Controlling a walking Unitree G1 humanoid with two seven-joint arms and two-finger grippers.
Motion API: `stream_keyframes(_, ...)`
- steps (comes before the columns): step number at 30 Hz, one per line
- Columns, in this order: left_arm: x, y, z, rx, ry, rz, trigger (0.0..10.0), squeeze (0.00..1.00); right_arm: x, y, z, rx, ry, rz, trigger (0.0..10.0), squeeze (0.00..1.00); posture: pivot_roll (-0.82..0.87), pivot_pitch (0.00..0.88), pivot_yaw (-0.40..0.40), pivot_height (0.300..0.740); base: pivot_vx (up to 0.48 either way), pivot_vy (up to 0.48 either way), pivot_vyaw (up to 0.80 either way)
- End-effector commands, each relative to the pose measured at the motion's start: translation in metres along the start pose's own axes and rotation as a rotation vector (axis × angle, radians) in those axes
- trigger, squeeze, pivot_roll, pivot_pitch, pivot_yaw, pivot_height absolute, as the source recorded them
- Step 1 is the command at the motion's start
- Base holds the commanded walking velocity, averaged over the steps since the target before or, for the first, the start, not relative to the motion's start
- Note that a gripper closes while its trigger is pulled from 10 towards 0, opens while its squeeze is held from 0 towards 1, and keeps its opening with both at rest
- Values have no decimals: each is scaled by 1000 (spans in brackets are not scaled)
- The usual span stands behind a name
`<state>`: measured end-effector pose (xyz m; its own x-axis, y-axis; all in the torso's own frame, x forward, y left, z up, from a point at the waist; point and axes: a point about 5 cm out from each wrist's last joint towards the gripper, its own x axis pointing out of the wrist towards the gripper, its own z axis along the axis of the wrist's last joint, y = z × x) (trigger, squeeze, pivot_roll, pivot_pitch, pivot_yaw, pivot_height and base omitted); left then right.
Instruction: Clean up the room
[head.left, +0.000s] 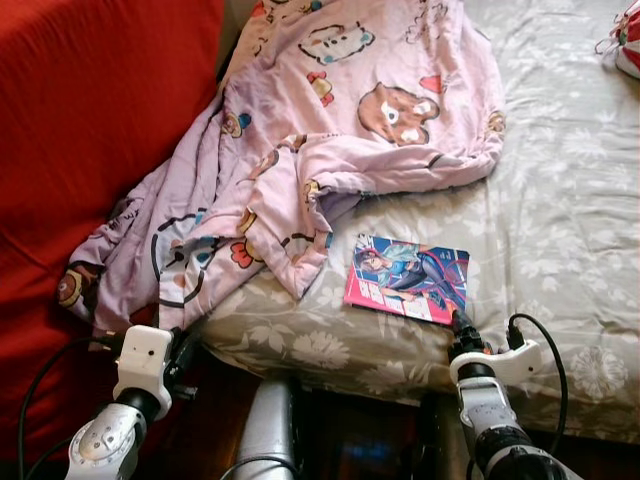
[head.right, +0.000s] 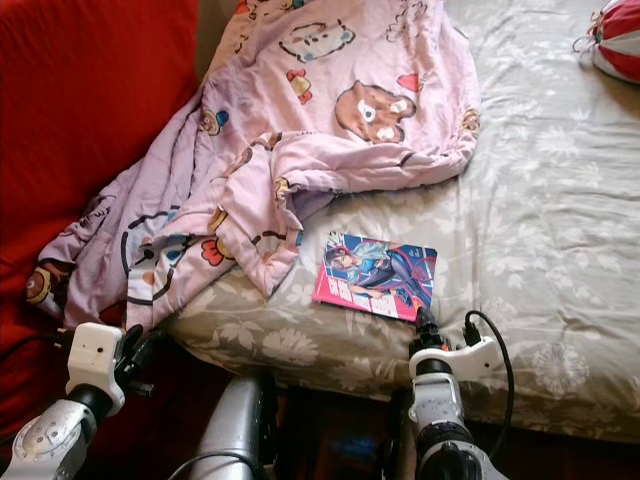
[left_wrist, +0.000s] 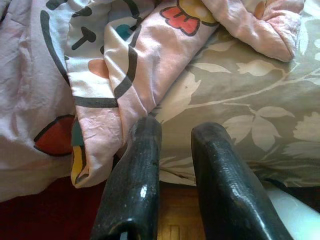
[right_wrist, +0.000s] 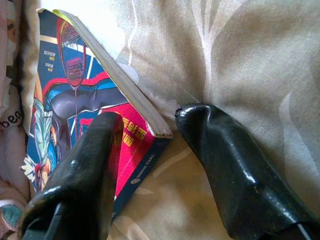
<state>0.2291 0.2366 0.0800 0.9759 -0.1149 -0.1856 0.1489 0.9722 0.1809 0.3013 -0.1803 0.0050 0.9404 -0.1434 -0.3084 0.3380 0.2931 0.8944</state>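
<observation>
Glossy and brightly printed, a thin comic book with a blue-suited figure and a pink band on its cover (head.left: 408, 278) lies flat on the bed, close to the mattress's near edge. The right gripper (right_wrist: 147, 122) sits at the book's near right corner: one black finger (right_wrist: 90, 160) rests on top of the cover, the other (right_wrist: 225, 150) presses into the sheet just beside the page edge, so the jaws straddle the corner with a narrow gap and have not closed on it. A grey bedsheet with a pale floral print (head.left: 560, 210) covers the mattress. A crumpled pink cartoon-print blanket (head.left: 330, 130) spreads from the bed's far left part down over its near left corner. The left gripper (left_wrist: 175, 142) hovers at that corner, its fingers slightly apart and holding nothing, beside the blanket's hanging hem. A red fabric surface (head.left: 90, 130) lies left of the bed.
</observation>
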Motion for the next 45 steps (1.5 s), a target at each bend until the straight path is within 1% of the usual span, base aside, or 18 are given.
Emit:
stream_keyframes(1,-7,8,-2,15,30,18,10000,0,-14,-23,-26,38,103,-126,10000,0,318,346,123,601,0,0,0)
stream_keyframes(3,-8,8,-2,17,31,20,10000,0,-11,-15,-32,17,140,-98,10000,0,319,346,121,601,0,0,0)
stream_keyframes(7,-8,7,-1,15,31,23,10000,0,-6,-2,-33,-5,156,-43,10000,0,315,339,115,601,0,0,0)
stream_keyframes(11,-7,7,-1,12,32,25,10000,0,-3,4,-32,-9,157,-12,10000,0,312,335,112,601,0,0,0)
stream_keyframes(12,-7,7,-1,11,32,26,10000,0,-3,4,-32,-16,159,-10,7725,0,311,333,110,601,0,0,0)
stream_keyframes(13,-6,7,-1,11,32,26,10000,0,-3,4,-31,-22,160,-10,7725,0,309,332,109,601,0,0,0)
stream_keyframes(14,-6,7,-1,10,33,27,10000,0,-3,4,-31,-24,160,-9,1020,0,309,332,109,601,0,0,0)
stream_keyframes(15,-6,7,-1,9,33,27,10000,0,-3,4,-31,-26,161,-5,0,0,307,330,107,601,0,0,0)
stream_keyframes(23,-2,5,-2,5,33,29,10000,0,-4,3,-30,-54,180,19,0,0,298,323,104,601,0,0,0)
stream_keyframes(25,-1,5,-2,4,32,29,10000,0,-4,4,-31,-73,190,37,0,0,297,320,103,601,0,0,0)
stream_keyframes(34,1,5,-3,8,35,35,10000,0,-3,7,-32,-91,198,54,0,0,294,314,102,601,0,0,0)
stream_keyframes(43,8,3,-3,5,28,31,10000,0,0,16,-32,-106,180,115,0,0,277,296,99,601,0,0,0)
stream_keyframes(45,13,2,-3,0,24,33,10000,0,0,18,-30,-162,137,124,0,0,261,281,94,601,0,0,0)
